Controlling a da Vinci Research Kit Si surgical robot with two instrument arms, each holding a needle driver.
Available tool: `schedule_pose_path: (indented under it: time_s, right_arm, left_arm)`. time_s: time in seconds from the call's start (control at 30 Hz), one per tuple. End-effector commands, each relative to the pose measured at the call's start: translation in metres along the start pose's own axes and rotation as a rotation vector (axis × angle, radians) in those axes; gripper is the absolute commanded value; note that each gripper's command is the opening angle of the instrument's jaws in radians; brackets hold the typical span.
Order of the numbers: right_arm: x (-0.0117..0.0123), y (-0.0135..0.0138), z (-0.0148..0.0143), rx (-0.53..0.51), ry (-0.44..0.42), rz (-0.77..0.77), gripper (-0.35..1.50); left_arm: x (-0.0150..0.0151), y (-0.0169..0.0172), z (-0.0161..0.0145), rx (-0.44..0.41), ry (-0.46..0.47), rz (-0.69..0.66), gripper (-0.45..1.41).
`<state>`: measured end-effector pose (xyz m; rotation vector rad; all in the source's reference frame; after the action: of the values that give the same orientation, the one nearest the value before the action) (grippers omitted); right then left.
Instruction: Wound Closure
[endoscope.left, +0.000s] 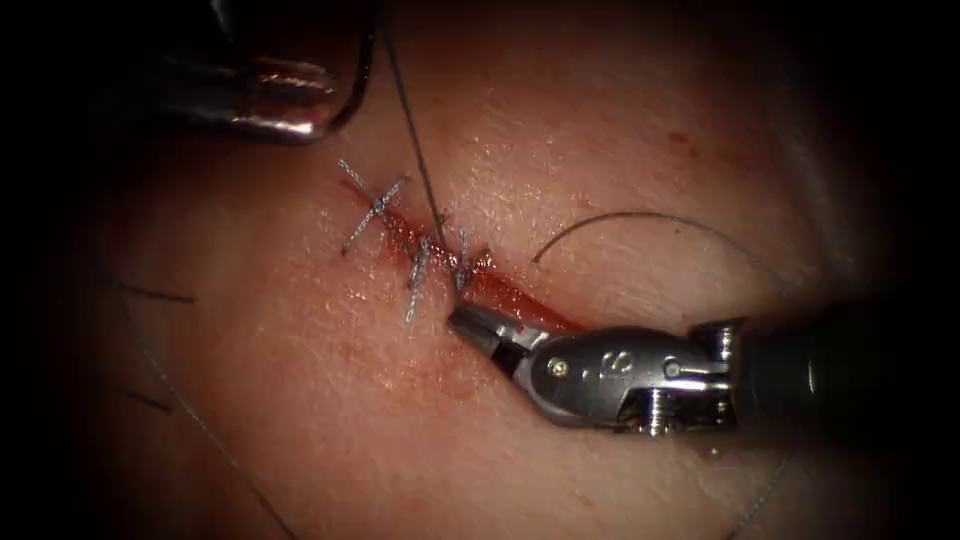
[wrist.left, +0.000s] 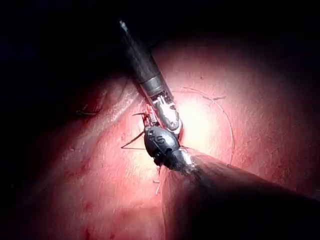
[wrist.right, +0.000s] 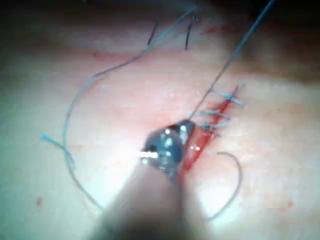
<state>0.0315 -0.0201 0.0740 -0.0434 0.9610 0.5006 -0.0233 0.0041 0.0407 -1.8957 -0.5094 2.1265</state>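
Note:
The cut (endoscope.left: 520, 298) runs slantwise across the tissue (endoscope.left: 330, 400), wet with red fluid, and several stitches (endoscope.left: 418, 272) cross its upper part. My left tool (endoscope.left: 318, 112) is up at the left of the cut, jaws shut on the dark curved needle (endoscope.left: 358, 85), which is clear of the tissue. A taut thread (endoscope.left: 412, 130) runs from there down into the cut. My right tool (endoscope.left: 462, 320) has its jaws shut, tips resting at the cut just below the last stitch, with thread between them. The right wrist view shows this tool (wrist.right: 167, 145) beside the stitches (wrist.right: 220, 112).
A loose thread arc (endoscope.left: 650, 216) lies on the tissue right of the cut, one end free. More thread (endoscope.left: 200, 425) trails over the tissue at the lower left. In the left wrist view the right arm's shaft (wrist.left: 145, 65) reaches down to the cut.

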Motion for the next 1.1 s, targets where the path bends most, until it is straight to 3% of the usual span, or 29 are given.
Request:
schedule_pose_path:
  time_s: [0.03,0.23,0.4,0.5,0.7,0.9,0.97,1.0,1.03,1.1]
  right_arm:
    - [-0.0005,-0.0007,-0.0003,0.008,-0.001,-0.005,-0.35]
    - [-0.0006,-0.0011,-0.0028,0.031,0.006,-0.015,-0.35]
    - [0.0016,-0.0026,-0.0063,0.052,0.013,-0.003,-0.35]
    - [0.0047,-0.0051,-0.0094,0.073,0.027,0.009,-0.35]
    - [0.0104,-0.0080,-0.0130,0.109,0.048,0.027,-0.35]
    - [0.0164,-0.0104,-0.0149,0.155,0.107,0.045,-0.35]
    - [0.0175,-0.0107,-0.0150,0.151,0.123,0.022,-0.35]
    - [0.0177,-0.0106,-0.0149,0.147,0.130,0.007,-0.25]
    - [0.0177,-0.0105,-0.0148,0.140,0.139,-0.008,0.19]
    - [0.0173,-0.0100,-0.0144,0.119,0.143,-0.011,0.72]
  left_arm:
    - [-0.0006,0.0000,0.0006,-0.004,0.002,0.000,-0.45]
    - [-0.0006,0.0001,0.0006,-0.002,0.001,0.000,-0.45]
    - [-0.0011,0.0010,0.0010,0.003,-0.004,0.012,-0.45]
    - [-0.0022,0.0021,0.0025,0.023,-0.015,0.035,-0.45]
    - [-0.0058,0.0044,0.0050,0.064,-0.044,0.082,-0.45]
    - [-0.0081,0.0044,0.0052,0.093,-0.064,0.099,-0.45]
    - [-0.0082,0.0041,0.0049,0.102,-0.069,0.097,-0.45]
    - [-0.0081,0.0039,0.0046,0.109,-0.072,0.095,-0.45]
    - [-0.0079,0.0036,0.0042,0.120,-0.075,0.091,-0.45]
    - [-0.0076,0.0032,0.0034,0.134,-0.072,0.089,-0.45]
